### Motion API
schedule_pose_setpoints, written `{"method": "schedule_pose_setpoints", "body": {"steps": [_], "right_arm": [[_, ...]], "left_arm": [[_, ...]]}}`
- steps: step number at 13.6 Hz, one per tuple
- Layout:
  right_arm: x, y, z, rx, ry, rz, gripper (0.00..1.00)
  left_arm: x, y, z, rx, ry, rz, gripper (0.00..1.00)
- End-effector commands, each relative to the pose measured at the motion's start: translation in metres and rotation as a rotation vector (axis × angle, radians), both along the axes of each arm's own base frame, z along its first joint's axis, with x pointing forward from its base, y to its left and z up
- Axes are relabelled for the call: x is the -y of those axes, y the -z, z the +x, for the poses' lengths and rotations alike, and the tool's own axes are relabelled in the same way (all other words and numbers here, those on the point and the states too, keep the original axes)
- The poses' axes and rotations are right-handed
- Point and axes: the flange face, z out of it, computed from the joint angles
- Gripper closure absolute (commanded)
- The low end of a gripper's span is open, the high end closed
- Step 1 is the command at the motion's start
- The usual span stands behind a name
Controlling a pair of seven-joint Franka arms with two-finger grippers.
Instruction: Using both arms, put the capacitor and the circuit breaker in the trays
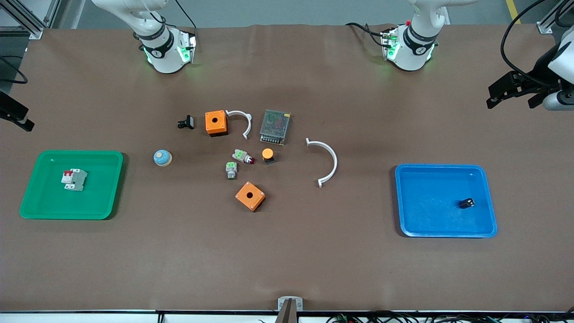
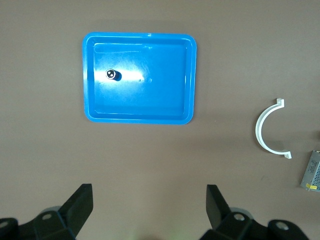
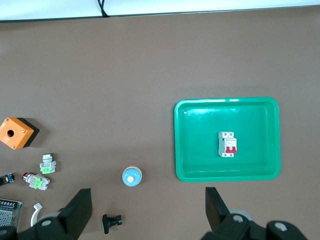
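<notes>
The capacitor [image 1: 467, 203], a tiny black cylinder, lies in the blue tray [image 1: 417, 224] toward the left arm's end of the table; it also shows in the left wrist view [image 2: 113, 75]. The circuit breaker [image 1: 74, 179], light grey with red levers, lies in the green tray [image 1: 107, 188] toward the right arm's end; it also shows in the right wrist view [image 3: 227, 144]. My left gripper [image 1: 511, 94] hangs high over the table beside the blue tray, open and empty [image 2: 149, 192]. My right gripper [image 1: 18, 117] hangs high over the table beside the green tray, open and empty [image 3: 148, 196].
In the table's middle lie two orange boxes [image 1: 215, 122] [image 1: 250, 196], two white curved pieces [image 1: 240, 120] [image 1: 327, 161], a meshed metal power supply [image 1: 275, 126], a blue dome button [image 1: 162, 157], a black clip [image 1: 186, 122], two grey green-topped parts [image 1: 231, 169] and an orange-capped button [image 1: 267, 155].
</notes>
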Motion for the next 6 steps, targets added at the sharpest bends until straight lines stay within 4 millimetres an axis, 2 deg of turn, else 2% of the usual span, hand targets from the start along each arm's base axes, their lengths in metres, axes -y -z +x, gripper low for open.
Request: {"method": "schedule_pose_setpoints", "body": {"steps": [1, 4, 6], "right_arm": [[-0.0012, -0.0051, -0.0003, 0.002, 0.0, -0.002, 0.0], [-0.0004, -0.0051, -0.0004, 0.002, 0.002, -0.002, 0.0], [-0.0012, -0.0051, -0.0003, 0.002, 0.0, -0.002, 0.0]], "left_arm": [[0.0024, -0.0094, 0.0008, 0.006, -0.003, 0.047, 0.0], [0.0032, -0.013, 0.0007, 0.013, -0.002, 0.046, 0.0], [0.0089, -0.0081, 0.0033, 0.004, 0.005, 0.04, 0.0]]}}
